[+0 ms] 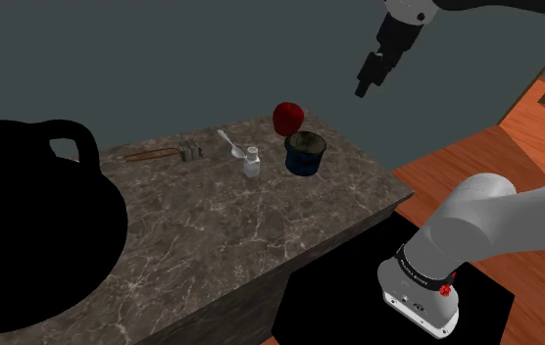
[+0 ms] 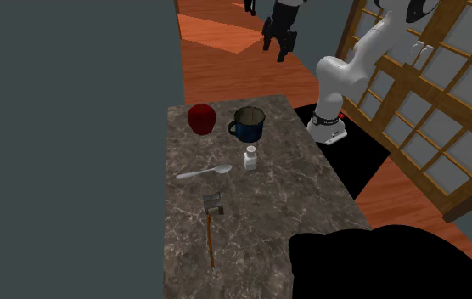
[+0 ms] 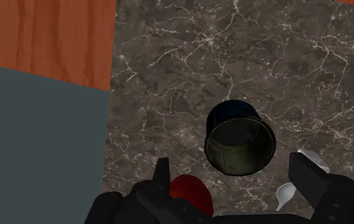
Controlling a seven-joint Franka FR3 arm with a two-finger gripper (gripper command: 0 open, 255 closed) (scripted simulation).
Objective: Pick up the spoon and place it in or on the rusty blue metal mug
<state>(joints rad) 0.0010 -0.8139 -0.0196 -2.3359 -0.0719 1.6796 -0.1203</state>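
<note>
Dark blue outside, drab olive inside on the mug (image 2: 248,126); pale silver on the spoon (image 2: 203,173); deep red on the apple (image 2: 201,118); white-veined brown marbling across the counter (image 2: 264,217).

I find no word, number or sign that I can read; on the dark band (image 1: 414,275) around the lowest joint of my arm (image 1: 486,221), just above the stand (image 1: 484,306), there is a short pale marking like a line of letters; it is too small for me to make out.
</note>
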